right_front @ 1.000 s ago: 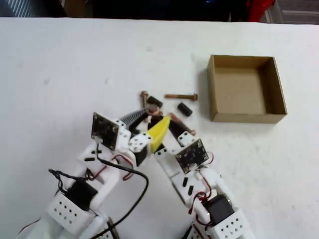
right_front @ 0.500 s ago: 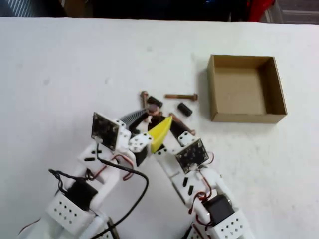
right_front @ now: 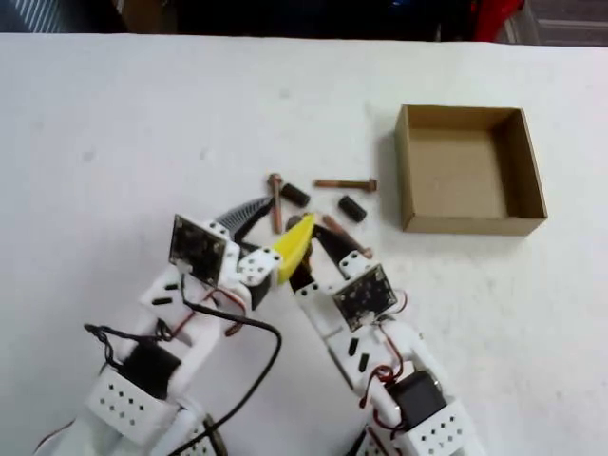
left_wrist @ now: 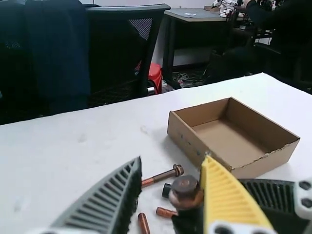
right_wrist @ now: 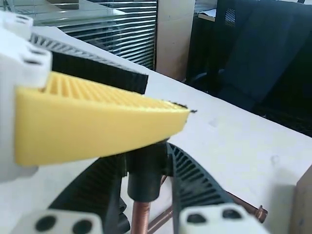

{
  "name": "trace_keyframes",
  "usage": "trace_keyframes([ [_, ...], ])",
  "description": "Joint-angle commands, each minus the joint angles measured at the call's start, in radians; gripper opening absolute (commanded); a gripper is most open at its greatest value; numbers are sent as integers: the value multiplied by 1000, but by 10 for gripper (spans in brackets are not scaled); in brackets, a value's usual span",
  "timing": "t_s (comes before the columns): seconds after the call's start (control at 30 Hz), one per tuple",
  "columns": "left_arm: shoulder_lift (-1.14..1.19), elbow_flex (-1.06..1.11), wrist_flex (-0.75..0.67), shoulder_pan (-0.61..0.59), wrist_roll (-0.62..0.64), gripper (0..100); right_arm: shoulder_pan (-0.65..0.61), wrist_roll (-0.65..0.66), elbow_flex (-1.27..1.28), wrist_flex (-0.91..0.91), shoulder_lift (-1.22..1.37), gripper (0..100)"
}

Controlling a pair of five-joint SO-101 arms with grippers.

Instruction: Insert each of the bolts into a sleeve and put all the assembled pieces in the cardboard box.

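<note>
Right jaws, black and ribbed, clenched on a short black sleeve point(right_wrist: 144, 176) with a copper-coloured bolt point(left_wrist: 185, 187) through it. Hex head seated on one end of the sleeve, smooth round shaft poking out of the other. Long axis of the pair roughly upright in the left wrist view.

Left jaws released, one grey and one yellow, both ridged plastic wedges, spread to either side of the bolt head. Head just beside the yellow one, contact impossible to judge.

Looks like the insertion step at or near its end. Likely next stop for this piece: the cardboard box point(right_front: 465, 225), off to the right of both arms and farther out on the table point(right_front: 142, 114). Right arm point(right_front: 369, 302) nearer to it than left arm point(right_front: 195, 271), and the one gripping the piece. Plain brown box, open on top, low walls, bare floor showing.

Loose on the white table, beyond the jaws and short of the box:
- second bolt point(right_front: 275, 199), long and thin, pointing away from the arms
- third bolt point(right_front: 347, 183), lying crosswise, head toward the box
- loose sleeve point(right_front: 294, 195) and other loose sleeve point(right_front: 351, 207), stubby, dark, lying on their sides
</note>
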Motion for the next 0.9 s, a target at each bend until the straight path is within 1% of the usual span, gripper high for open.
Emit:
trace_keyframes([
  [0.0, -8, -72, -55, -10, -11, 222, 8, -6, -18, -4, -18, 17],
  [0.1, -7, -115, -60, -45, -11, 222, 15, -6, -18, -2, -18, 17],
  [0.33, -7, -176, -57, -168, -9, 214, 16, -6, -14, -2, -18, 17],
  [0.4, -7, -176, -57, -223, -9, 174, 35, -6, -14, 5, -16, 17],
  [0.47, -7, -175, -51, -292, -9, 96, 68, -6, -17, 33, -16, 17],
  [0.53, -7, -173, -9, -355, -8, 11, 107, -6, -20, 38, -16, 17],
  [0.6, -7, -169, 66, -390, -6, 47, 156, -6, -32, 39, -16, 17],
  [0.67, -12, -169, 144, -417, -6, 43, 211, -5, -57, 50, -16, 16],
  [0.77, -12, -167, 244, -453, -9, 20, 292, -2, -158, 179, -16, 16],
  [0.87, -12, -135, 298, -484, -9, 22, 360, 60, -256, 268, -15, 16],
])
